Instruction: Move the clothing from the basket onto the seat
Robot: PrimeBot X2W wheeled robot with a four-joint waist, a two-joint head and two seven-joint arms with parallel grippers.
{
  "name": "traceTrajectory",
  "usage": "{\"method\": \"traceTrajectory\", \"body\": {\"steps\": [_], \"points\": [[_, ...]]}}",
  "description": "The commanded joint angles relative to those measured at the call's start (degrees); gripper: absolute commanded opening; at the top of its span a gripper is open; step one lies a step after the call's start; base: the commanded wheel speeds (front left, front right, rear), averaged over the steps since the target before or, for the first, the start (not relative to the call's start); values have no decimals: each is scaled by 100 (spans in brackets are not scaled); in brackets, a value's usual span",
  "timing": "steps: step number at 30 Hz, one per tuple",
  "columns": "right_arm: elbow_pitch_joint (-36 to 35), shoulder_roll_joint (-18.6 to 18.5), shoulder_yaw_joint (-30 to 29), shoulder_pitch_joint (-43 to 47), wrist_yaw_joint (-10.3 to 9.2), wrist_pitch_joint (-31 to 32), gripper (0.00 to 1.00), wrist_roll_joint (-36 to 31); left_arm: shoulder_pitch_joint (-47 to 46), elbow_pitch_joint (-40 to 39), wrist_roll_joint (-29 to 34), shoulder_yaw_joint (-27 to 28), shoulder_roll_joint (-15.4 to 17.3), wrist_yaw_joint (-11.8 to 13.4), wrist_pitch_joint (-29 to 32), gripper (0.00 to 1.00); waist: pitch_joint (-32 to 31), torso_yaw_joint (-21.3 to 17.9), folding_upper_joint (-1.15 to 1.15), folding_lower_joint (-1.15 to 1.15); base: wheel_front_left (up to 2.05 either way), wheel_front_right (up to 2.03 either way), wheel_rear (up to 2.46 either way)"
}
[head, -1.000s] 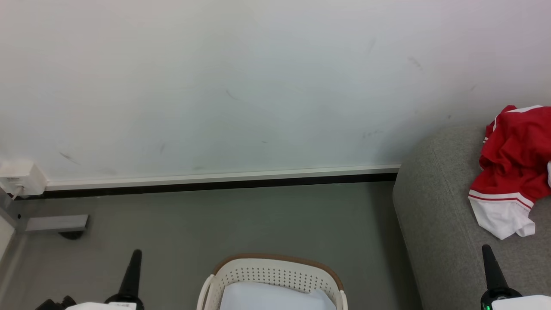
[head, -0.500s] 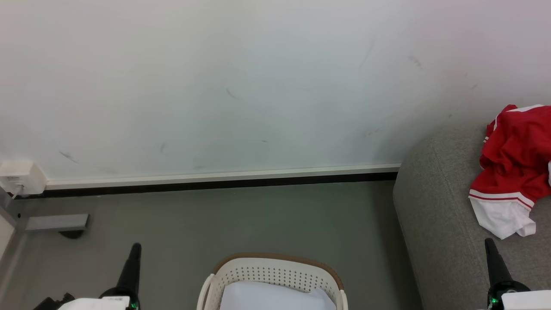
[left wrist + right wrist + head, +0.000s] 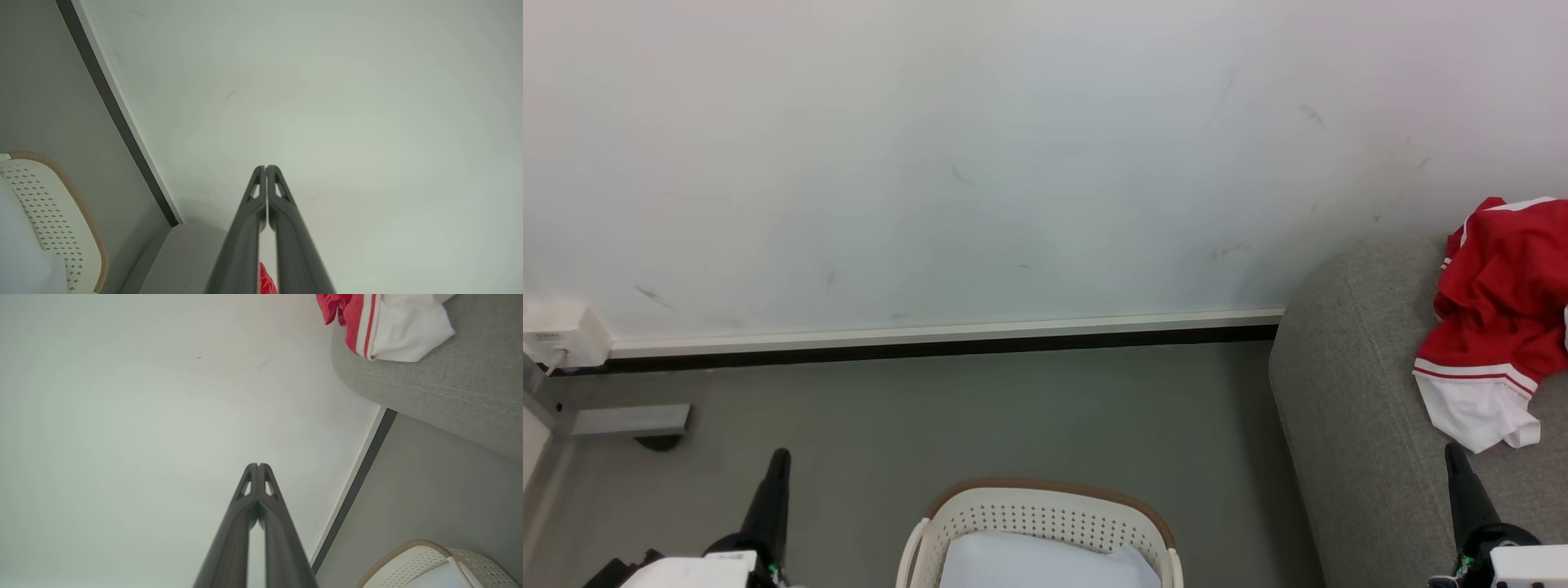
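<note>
Left gripper (image 3: pixel 778 461) and right gripper (image 3: pixel 1454 454), both pressed together, have crept up; one clothing bundle (image 3: pixel 1499 302) on one seat (image 3: pixel 1347 408), one basket (image 3: pixel 1045 510).

We find no text, number, brand or sign that can be read. The white box (image 3: pixel 562 333) on the wall (image 3: pixel 1013 163) at the far left carries a small grey mark (image 3: pixel 547 336) that may be a label, but it is too small for us to make out. On the clothing (image 3: pixel 1499 302) we can read no lettering in its visible folds.
</note>
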Motion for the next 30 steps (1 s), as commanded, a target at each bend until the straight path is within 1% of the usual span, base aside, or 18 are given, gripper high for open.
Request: {"method": "traceTrajectory", "body": {"steps": [1,15,30], "points": [[-45,-50,-26,-71,-10,32,0,111,-84,-24,-98,33,15,-19,34,0,1,0,0,0,0,0,0],[-73,-55,-78,-132,-12,173,0,653,-159,-25,-638,77,-4,-22,179,0,17,4,0,0,0,0,0],[-69,-53,-76,-131,-12,176,0,631,-157,-25,-628,76,-4,-22,181,0,18,4,0,0,0,0,0]]}}
